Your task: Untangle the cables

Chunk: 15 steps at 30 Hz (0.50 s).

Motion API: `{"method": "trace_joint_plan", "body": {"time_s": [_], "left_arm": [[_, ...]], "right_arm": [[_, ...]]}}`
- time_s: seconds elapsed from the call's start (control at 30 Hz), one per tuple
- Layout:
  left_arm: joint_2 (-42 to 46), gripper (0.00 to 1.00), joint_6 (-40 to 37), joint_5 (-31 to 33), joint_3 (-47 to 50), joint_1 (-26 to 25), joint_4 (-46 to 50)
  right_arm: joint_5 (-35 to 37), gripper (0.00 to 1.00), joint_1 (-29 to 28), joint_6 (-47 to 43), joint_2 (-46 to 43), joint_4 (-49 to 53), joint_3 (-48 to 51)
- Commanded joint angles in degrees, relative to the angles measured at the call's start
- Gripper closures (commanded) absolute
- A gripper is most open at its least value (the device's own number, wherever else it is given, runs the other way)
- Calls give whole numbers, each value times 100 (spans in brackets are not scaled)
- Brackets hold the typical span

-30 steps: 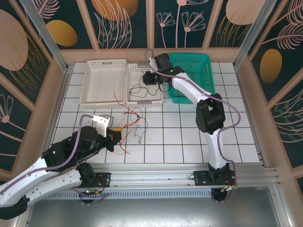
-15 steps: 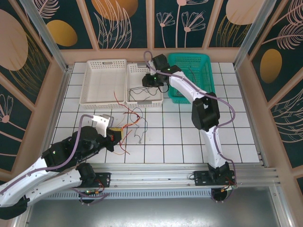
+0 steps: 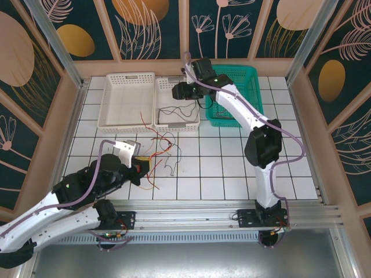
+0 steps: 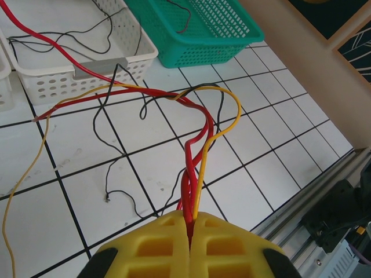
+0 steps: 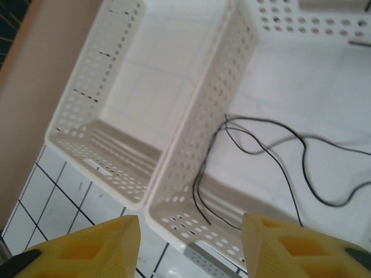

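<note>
A tangle of thin red, yellow and black cables [image 3: 164, 145] lies on the white tiles in front of the baskets. My left gripper [image 3: 142, 168] is shut on the near ends of the red cable [image 4: 197, 119] and the yellow cable [image 4: 231, 110], which twist together just ahead of its fingers [image 4: 162, 243]. A loose black cable [image 4: 110, 136] crosses them on the tiles. My right gripper [image 3: 178, 91] hangs open over the middle white basket [image 3: 177, 125], nothing between its fingers [image 5: 98, 246]. A black cable [image 5: 261, 145] lies loose on that basket's floor.
A larger white basket [image 3: 110, 101] stands to the left of the middle one, and a green basket [image 3: 246, 75] to its right with a black wire [image 4: 181, 17] inside. The frame rail [image 3: 191, 211] runs along the near edge.
My right gripper has opened and drawn up and back a little; the black cable it held now lies in the middle white basket. The left arm has not moved.
</note>
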<state>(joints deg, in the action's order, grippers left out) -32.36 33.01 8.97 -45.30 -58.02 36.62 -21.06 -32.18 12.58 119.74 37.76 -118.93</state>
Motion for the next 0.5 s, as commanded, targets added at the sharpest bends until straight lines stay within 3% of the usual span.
{"method": "trace_joint_plan", "body": {"time_s": [0.0,0.1,0.47], "left_arm": [[-16,100,-111,-62,52,22,-164],[-18,100,-103,-61,56,27,-164],[-25,100,-145,-165,58,20,-189]], "right_arm": [[105,50,-245,-344,550,897,-858],[485,48,-400,-456,720,1213,-1240],[-846,44,-403,-36,-1728,-783,1902]]}}
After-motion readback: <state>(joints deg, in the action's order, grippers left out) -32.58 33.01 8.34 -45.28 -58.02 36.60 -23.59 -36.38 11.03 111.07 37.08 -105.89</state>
